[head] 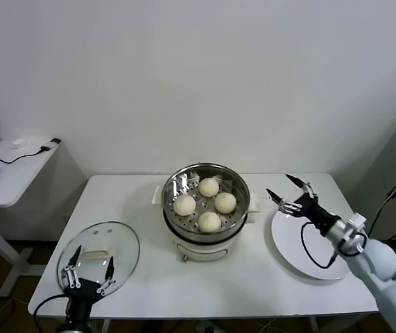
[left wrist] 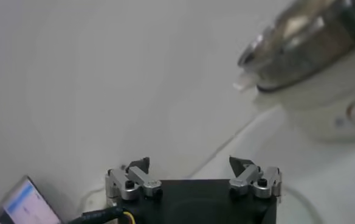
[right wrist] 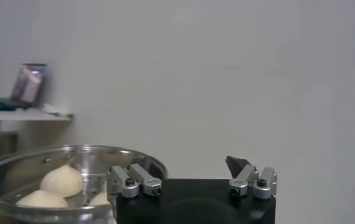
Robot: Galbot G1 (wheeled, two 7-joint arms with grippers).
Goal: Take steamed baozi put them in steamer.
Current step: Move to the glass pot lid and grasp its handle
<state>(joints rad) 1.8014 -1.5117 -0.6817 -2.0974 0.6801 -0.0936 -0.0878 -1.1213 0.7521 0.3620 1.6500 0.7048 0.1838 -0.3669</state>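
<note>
Four steamed baozi (head: 209,203) sat inside the steamer (head: 173,210) at the middle of the frame, spaced in a rough diamond on its perforated floor, none stacked on another. To the right, the white plate (head: 322,267) lay bare on the worktop (head: 253,284), which suggested the loading was complete or nearly so. Over the plate's upper left edge, between plate and steamer, the right gripper (head: 285,192) hung with its fingers spread wide and nothing between them. At the lower left of the frame the left gripper (head: 90,267) hovered above the glass lid (head: 125,246), also spread and empty. From the right wrist view, two or three buns (right wrist: 61,181) showed over the steel rim, all below its lip. If any step remained, it was probably to draw the right arm clear, and doing that well would mean lifting away from the steamer wall before swinging outward, so the fingers did not clip the rim or the small white handle beside it. Should the lid be fitted afterward, the buns sat low enough that it looked unlikely to press on them.
</note>
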